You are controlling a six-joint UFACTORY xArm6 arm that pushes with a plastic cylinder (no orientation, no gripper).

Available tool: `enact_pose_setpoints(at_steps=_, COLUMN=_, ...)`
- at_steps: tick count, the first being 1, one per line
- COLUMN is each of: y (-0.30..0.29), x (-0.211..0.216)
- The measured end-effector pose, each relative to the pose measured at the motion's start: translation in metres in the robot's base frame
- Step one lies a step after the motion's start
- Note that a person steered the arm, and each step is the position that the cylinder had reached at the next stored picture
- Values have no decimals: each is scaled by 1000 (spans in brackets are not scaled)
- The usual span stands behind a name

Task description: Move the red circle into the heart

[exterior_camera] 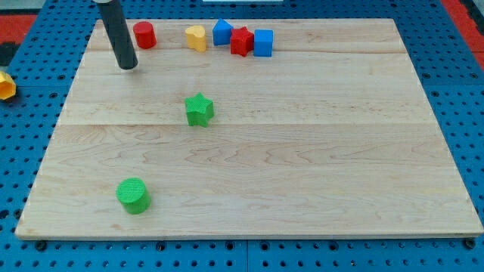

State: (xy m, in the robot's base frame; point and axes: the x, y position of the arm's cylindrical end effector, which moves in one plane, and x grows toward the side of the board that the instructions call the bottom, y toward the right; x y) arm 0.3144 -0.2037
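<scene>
The red circle (144, 35) is a short red cylinder near the board's top edge, left of centre. The yellow heart (196, 38) lies to its right, with a clear gap between them. My tip (128, 66) rests on the board just below and left of the red circle, apart from it. The dark rod rises from the tip toward the view's top left.
Right of the heart, a blue block (221, 32), a red block (241, 41) and a blue cube (263, 42) cluster together. A green star (199, 109) sits mid-board, a green cylinder (133, 195) at lower left. A yellow block (5, 85) lies off the wooden board (318, 151) at the left.
</scene>
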Motion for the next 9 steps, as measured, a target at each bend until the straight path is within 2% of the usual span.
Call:
enact_pose_setpoints(at_steps=2, y=-30, x=-15)
enact_pose_setpoints(at_steps=5, y=-22, x=-75)
enact_pose_setpoints(at_steps=8, y=69, x=-85)
enact_pose_setpoints(at_steps=9, y=84, x=-85)
